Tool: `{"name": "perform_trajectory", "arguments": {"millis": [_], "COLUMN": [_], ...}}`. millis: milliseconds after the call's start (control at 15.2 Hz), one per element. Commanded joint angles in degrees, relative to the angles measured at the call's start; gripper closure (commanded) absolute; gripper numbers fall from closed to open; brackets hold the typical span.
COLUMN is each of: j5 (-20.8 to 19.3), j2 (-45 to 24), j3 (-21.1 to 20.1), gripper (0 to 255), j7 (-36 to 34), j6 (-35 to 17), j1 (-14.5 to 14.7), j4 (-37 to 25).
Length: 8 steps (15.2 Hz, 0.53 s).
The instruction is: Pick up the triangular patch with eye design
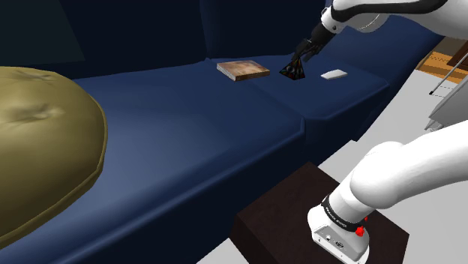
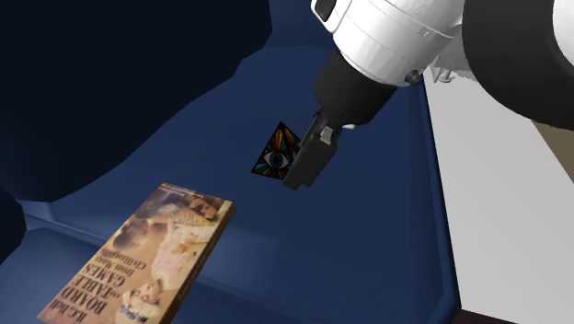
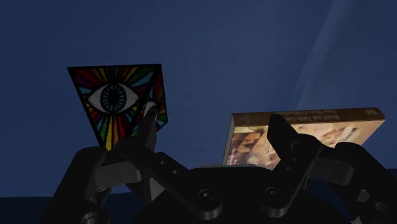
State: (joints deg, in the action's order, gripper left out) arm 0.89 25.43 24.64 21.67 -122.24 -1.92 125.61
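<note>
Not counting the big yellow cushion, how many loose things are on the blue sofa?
3: the triangular eye patch at the tool, the book close beside it, and a small white object to the patch's right in the shoulder view. More may be hidden.

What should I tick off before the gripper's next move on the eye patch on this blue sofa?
1. Fingers apart: ok, the gripper is open.
2. Triangular patch inside the gap: not ok; it sits outside one finger, which overlaps its edge.
3. Patch clasped: not ok.
4. Book clear of the patch: ok, they lie apart.
5. Patch lying flat on the blue cushion: cannot tell.
</note>
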Motion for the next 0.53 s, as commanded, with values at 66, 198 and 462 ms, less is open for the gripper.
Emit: {"name": "perform_trajectory", "arguments": {"millis": [66,198,462], "j5": [4.0,7.6,15.8], "j2": [-4.6,-7.9,-14.4], "j3": [4.7,7.7,13.0], "gripper": [0,0,0], "j7": [5.2,8.7,15.8], "j6": [-3.5,-5.2,-6.9], "j1": [1.4,2.6,4.5], "j4": [-3.6,-6.4,-12.2]}}
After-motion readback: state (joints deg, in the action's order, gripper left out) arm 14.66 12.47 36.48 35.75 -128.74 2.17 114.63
